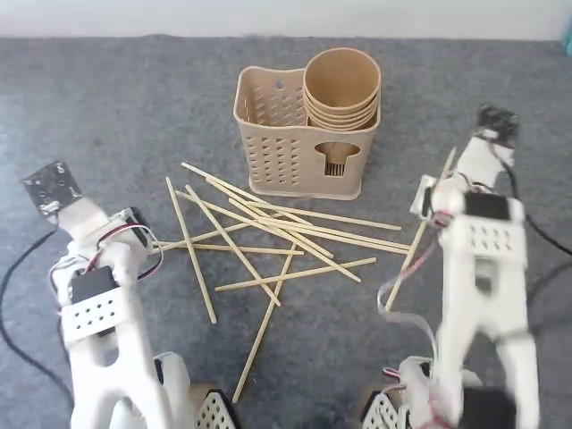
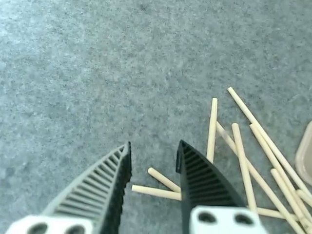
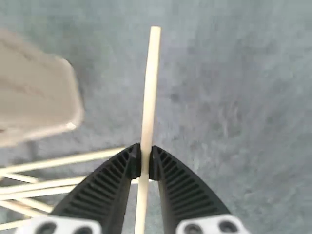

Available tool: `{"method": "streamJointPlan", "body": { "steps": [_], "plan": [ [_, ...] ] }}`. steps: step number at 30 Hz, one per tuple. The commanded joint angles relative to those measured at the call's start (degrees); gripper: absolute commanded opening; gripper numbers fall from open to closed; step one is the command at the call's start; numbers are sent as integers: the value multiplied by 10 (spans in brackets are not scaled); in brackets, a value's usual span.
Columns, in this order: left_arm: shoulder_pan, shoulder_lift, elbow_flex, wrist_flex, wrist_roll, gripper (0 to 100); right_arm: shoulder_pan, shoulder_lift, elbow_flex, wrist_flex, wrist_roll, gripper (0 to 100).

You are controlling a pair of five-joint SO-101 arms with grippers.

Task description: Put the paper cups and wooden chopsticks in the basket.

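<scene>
A beige slotted basket stands at the back middle of the grey carpet, with a stack of paper cups inside it. Several wooden chopsticks lie crossed in front of it. My right gripper is shut on one chopstick, which runs slanted to the right of the basket; the basket's corner is close beside it. My left gripper is open just above the carpet at the pile's left end, with chopstick ends lying between and past its fingers.
Bare grey carpet spreads to the left of the basket and behind it. The arm bases and their cables stand along the front edge. A pale wall strip borders the far side.
</scene>
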Motion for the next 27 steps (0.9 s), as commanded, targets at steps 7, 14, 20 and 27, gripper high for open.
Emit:
{"method": "streamJointPlan", "body": {
  "steps": [7, 14, 20, 27],
  "plan": [
    [-4, -18, -3, -12, 5, 147, -35, -428, -31, -67, 100, 9],
    [-4, -18, -3, -12, 5, 147, -101, -439, -31, -214, 161, 9],
    [-4, -18, -2, -12, 5, 147, -157, -403, -31, -329, 174, 9],
    [-4, -18, -1, -12, 5, 147, -219, -319, -33, -509, 174, 13]
  ]
}}
